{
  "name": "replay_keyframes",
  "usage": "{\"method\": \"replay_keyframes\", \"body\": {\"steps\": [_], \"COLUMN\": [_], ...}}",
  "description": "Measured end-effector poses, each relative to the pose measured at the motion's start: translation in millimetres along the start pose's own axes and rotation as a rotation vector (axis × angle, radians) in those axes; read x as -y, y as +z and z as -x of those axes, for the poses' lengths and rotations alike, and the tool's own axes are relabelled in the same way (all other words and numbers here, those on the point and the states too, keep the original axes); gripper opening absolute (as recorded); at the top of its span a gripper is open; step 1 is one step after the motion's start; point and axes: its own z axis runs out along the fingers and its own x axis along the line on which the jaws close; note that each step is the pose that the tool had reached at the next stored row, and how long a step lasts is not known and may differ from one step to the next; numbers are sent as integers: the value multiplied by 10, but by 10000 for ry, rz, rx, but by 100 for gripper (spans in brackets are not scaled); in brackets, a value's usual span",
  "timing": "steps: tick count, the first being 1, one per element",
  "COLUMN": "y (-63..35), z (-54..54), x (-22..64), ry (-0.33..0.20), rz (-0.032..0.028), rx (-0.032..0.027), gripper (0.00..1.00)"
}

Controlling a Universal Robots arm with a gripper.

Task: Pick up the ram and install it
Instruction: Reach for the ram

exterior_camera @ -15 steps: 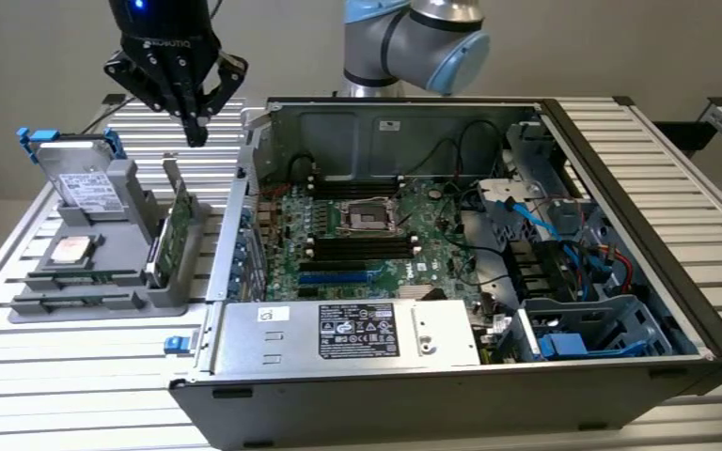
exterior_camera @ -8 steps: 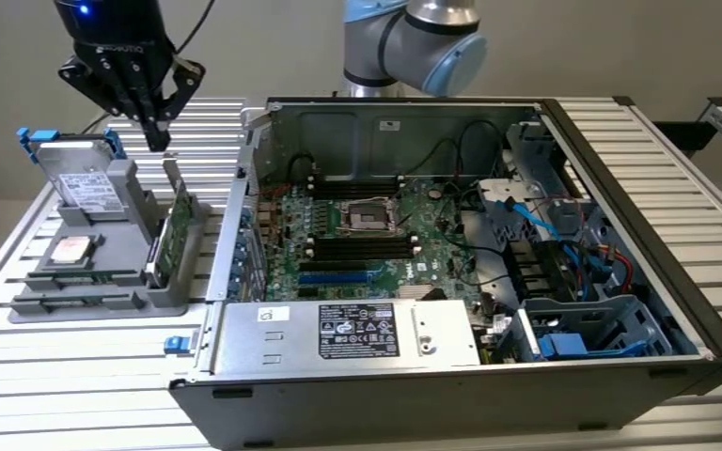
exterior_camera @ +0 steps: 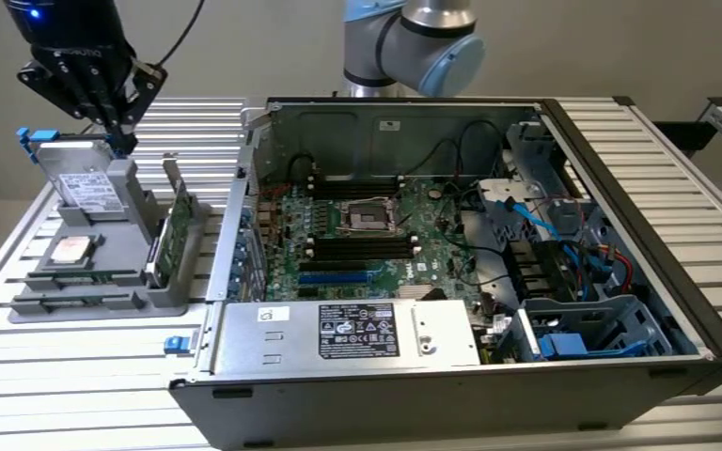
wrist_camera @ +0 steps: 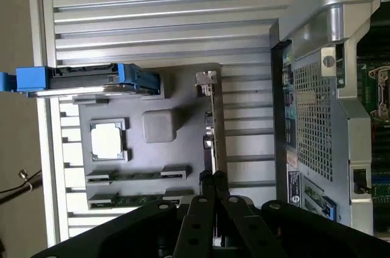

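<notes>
Hovering above the gray tray (exterior_camera: pixel 161 303), exterior view's upper left.
Pincer (exterior_camera: pixel 120 141) closed, gripping nothing; ram (exterior_camera: pixel 75 279) stands on edge in the tray, lower left.

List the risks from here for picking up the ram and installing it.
In the wrist view the gripper lines up with the tall green card with a silver bracket, not the thin green ram sticks; it might catch the wrong part.
The sticks lie close together in the grey holder tray beside the square silver processor; an offset descent might knock a neighbour.
The black memory slots sit deep inside the open metal case; its wall might be struck.
</notes>
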Motion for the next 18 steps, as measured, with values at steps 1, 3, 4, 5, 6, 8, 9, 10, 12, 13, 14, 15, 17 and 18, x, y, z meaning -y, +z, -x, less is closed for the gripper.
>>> {"method": "replay_keyframes", "body": {"steps": [1,3,4,5,6,8,9,10,12,13,14,15,17,18], "y": [6,18,25,31,38,53,61,70,92,102,112,120,132,136], "z": [-42,-133,-180,-225,-271,-358,-404,-449,-541,-580,-615,-639,-676,-692], "x": [3,10,14,18,21,28,32,36,54,67,83,104,153,178], "ry": [0,2,2,1,1,1,2,2,0,-1,-3,-9,-25,-34], "rz": [0,0,-1,-1,-1,-1,-1,1,15,27,40,55,86,98], "rx": [-3,-10,-12,-14,-14,-15,-16,-16,-17,-17,-19,-21,-23,-25], "gripper": [10,10,10,10,10,10,10,10,10,10,10,10,10,10]}}
